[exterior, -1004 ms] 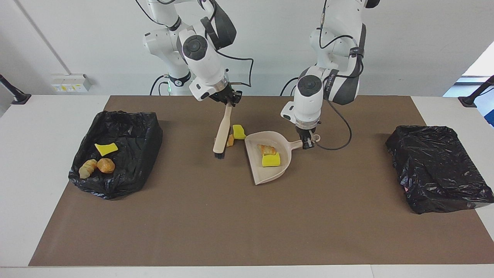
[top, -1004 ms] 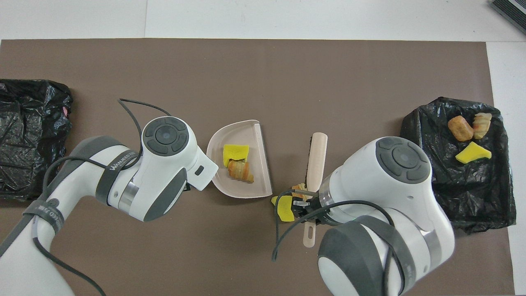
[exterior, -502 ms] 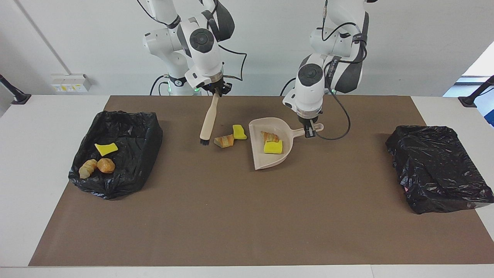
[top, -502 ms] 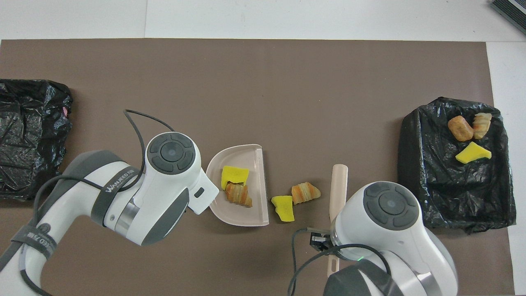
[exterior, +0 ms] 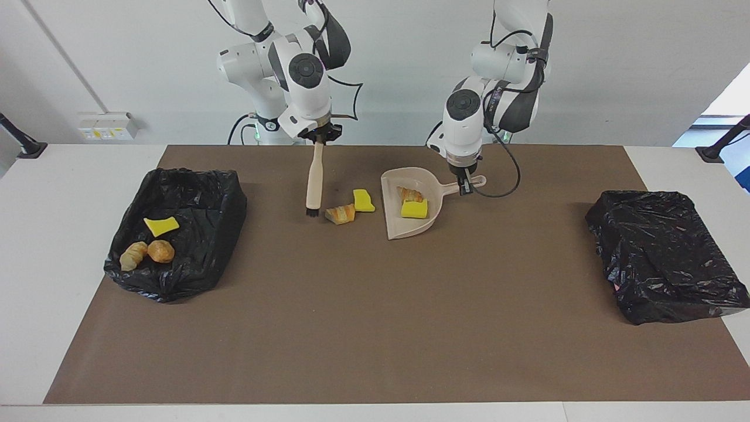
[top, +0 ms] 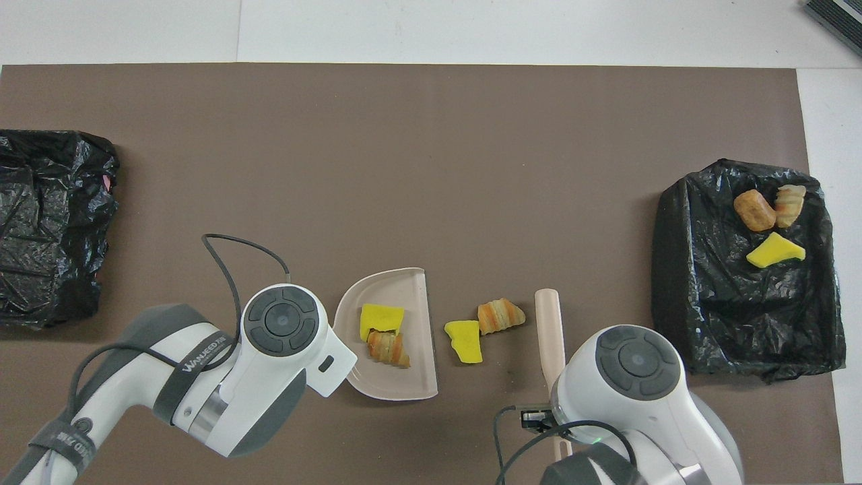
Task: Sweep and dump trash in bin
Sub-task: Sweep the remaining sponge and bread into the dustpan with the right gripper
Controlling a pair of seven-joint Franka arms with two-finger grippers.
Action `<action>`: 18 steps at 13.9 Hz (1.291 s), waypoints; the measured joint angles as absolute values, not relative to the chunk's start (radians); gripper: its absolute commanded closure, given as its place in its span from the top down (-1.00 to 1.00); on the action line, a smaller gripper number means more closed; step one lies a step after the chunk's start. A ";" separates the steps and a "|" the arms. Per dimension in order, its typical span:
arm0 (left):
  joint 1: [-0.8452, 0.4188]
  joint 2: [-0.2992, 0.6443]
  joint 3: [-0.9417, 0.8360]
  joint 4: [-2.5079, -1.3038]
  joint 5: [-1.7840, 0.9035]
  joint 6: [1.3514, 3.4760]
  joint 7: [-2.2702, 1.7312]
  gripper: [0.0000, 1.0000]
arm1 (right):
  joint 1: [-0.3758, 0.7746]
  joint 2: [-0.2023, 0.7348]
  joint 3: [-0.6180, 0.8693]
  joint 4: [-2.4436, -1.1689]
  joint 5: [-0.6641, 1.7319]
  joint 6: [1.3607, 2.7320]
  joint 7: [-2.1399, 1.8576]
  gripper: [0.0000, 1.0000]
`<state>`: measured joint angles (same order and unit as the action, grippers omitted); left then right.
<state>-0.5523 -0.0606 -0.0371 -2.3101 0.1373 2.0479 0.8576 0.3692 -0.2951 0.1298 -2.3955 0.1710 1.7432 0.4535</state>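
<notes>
My right gripper [exterior: 317, 138] is shut on the top of a beige brush [exterior: 314, 179]. The brush reaches out at a low slant, with its black bristles down at the mat. Two loose pieces of trash lie between brush and dustpan: a tan bread lump [exterior: 340, 214] [top: 500, 315] and a yellow sponge bit [exterior: 363, 200] [top: 465, 340]. My left gripper [exterior: 465, 186] is shut on the handle of the beige dustpan [exterior: 404, 227] [top: 397, 293]. The pan carries a yellow bit [exterior: 414, 209] and a bread lump [exterior: 409, 194]. In the overhead view the arms' bodies hide both grippers.
A black-lined bin [exterior: 222, 199] [top: 700, 283] at the right arm's end of the table holds a yellow bit [exterior: 160, 225] and two bread lumps [exterior: 160, 251]. Another black-bagged bin [exterior: 665, 255] [top: 47, 225] stands at the left arm's end. A brown mat [exterior: 375, 328] covers the table.
The right arm drew the brush back off the two loose pieces, toward its own end and the robots. The left arm pulled the dustpan nearer to the robots. Both grips held.
</notes>
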 measured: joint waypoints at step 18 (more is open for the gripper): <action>-0.594 -0.041 -0.035 -2.324 0.138 2.157 0.791 -1.00 | 0.433 -0.239 0.136 -2.449 0.642 1.937 0.348 -1.00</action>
<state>-0.5943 -0.0412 -0.0352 -2.3244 0.1376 2.1568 0.7910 0.4326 -0.2395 0.1360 -2.4487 0.6418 1.9368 0.3481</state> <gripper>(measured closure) 0.687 0.727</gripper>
